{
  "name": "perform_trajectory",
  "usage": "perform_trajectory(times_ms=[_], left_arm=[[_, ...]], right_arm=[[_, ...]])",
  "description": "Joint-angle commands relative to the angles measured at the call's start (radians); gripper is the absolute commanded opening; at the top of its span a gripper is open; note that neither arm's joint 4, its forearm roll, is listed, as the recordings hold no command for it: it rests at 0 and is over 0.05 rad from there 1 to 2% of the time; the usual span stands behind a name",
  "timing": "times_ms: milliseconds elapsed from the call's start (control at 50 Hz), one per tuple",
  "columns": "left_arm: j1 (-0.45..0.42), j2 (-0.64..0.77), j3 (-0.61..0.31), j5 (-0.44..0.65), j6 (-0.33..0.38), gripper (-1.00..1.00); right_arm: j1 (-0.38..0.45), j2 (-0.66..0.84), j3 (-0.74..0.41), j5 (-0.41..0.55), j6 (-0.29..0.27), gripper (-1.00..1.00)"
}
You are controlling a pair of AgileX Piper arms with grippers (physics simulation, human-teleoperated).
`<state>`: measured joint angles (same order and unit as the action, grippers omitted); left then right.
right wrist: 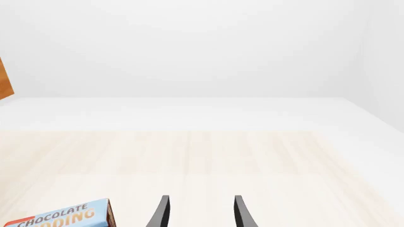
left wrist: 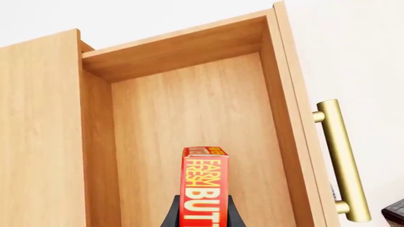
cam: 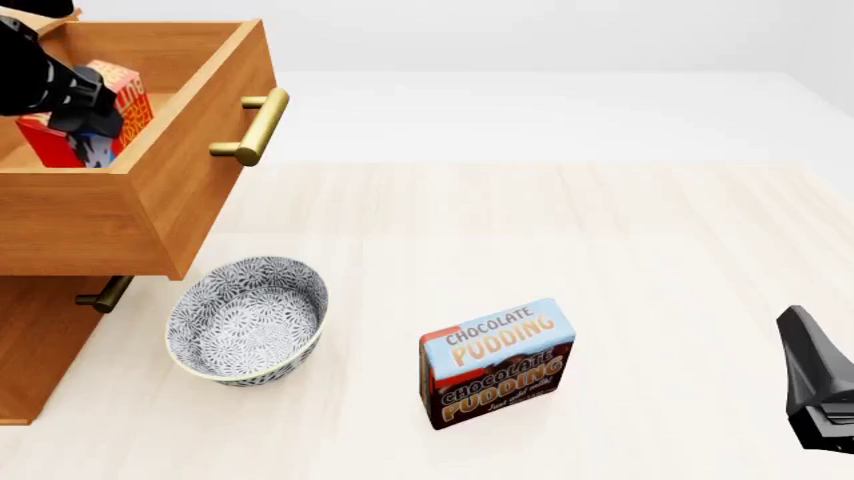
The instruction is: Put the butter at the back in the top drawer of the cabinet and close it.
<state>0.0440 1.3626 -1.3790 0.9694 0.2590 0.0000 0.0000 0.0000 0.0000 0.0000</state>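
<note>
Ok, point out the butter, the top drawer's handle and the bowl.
butter (left wrist: 205,187): left wrist view, on its red labelled face.
handle (cam: 254,127): front view, on the middle of the brass bar.
bowl (cam: 246,320): front view, on its patterned inside.

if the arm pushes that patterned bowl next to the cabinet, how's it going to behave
The bowl looks like glazed ceramic, so it is probably rigid, fairly heavy for its size, and breakable. It stands upright on a narrow base, so a low push should slide it across the table; a push at the rim might tip it.
</note>
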Motion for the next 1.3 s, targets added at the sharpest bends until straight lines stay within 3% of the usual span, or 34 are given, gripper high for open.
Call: perform_trajectory(times_ms=[20,280,300,720,940,1140,1300], left_arm=[[0.003,-0.005,-0.001,-0.011,0.016,-1.00],[0.003,-0.001,0.006,-0.016,0.015,-1.00],[0.004,-0.001,0.009,-0.017,0.017,1.00],[-0.021,-0.009,-0.052,0.019,-0.018,1.00],[-0.076,-0.025,-0.141,0.062,-0.063,1.00],[-0.191,-0.035,-0.245,0.087,-0.126,1.00],[-0.275,-0.029,-0.267,0.078,-0.157,1.00]], right_arm=[[0.000,0.000,0.000,0.000,0.000,1.00],[0.000,0.000,0.000,0.000,0.000,1.00],[0.000,0.000,0.000,0.000,0.000,1.00],[0.000,0.000,0.000,0.000,0.000,1.00],[0.000,0.000,0.000,0.000,0.000,1.00],[0.000,0.000,0.000,0.000,0.000,1.00],[0.000,0.000,0.000,0.000,0.000,1.00]])
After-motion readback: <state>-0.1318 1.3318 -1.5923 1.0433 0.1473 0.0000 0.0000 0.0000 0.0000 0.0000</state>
